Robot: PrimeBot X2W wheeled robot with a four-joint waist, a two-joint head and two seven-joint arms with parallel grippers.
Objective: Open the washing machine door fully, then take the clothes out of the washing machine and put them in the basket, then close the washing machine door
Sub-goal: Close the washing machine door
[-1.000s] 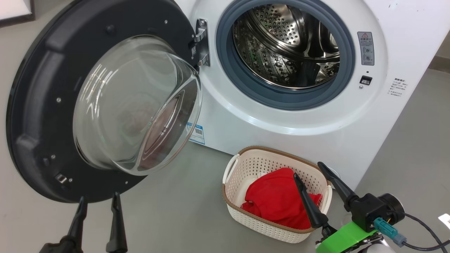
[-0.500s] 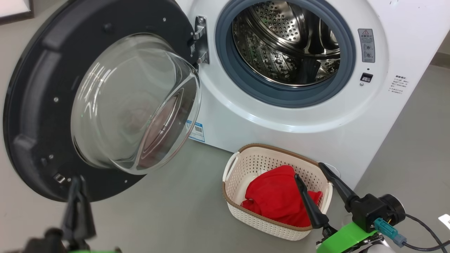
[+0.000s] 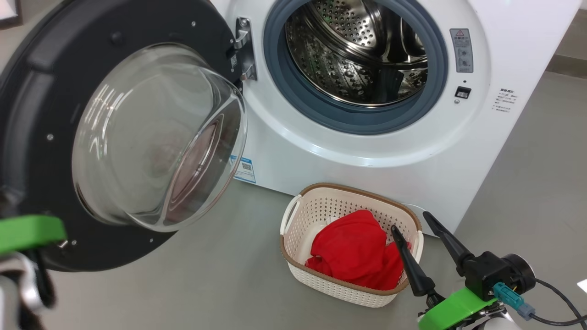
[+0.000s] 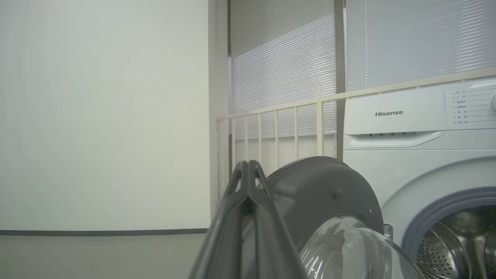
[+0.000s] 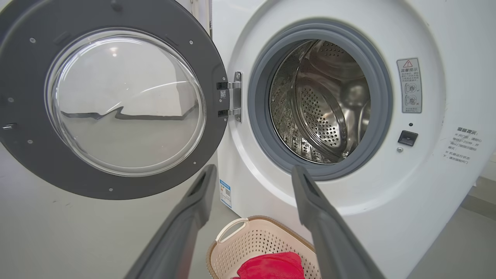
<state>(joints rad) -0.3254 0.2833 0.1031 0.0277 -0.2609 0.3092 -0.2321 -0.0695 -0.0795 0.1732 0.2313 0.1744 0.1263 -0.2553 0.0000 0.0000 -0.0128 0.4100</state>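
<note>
From the head: finds the washing machine door (image 3: pixel 27 114) swung wide open at the left, with the glass bowl (image 3: pixel 151 137) bulging toward the camera. Sees the washing machine (image 3: pixel 367 151) behind it, and the steel drum (image 3: pixel 348 50) shining inside the grey ring. Spots the basket (image 3: pixel 300 268) on the floor (image 3: pixel 206 284) just in front of the machine, and the clothes (image 3: pixel 353 252), red, heaped inside it. Places the right gripper (image 3: pixel 409 221) near the basket's right end, fingers spread apart, holding nothing. Catches a green bracket (image 3: pixel 27 231) of the left arm at the lower left, in front of the door's black rim.

From the left wrist: shows the left gripper (image 4: pixel 247 166) with fingers pressed together on nothing, raised beside the door's upper edge, before a pale wall (image 4: pixel 104 116) and window blinds (image 4: pixel 290 69).

From the right wrist: looks between the parted fingers at the open door, the drum and, lower down, the basket with red cloth in it.
</note>
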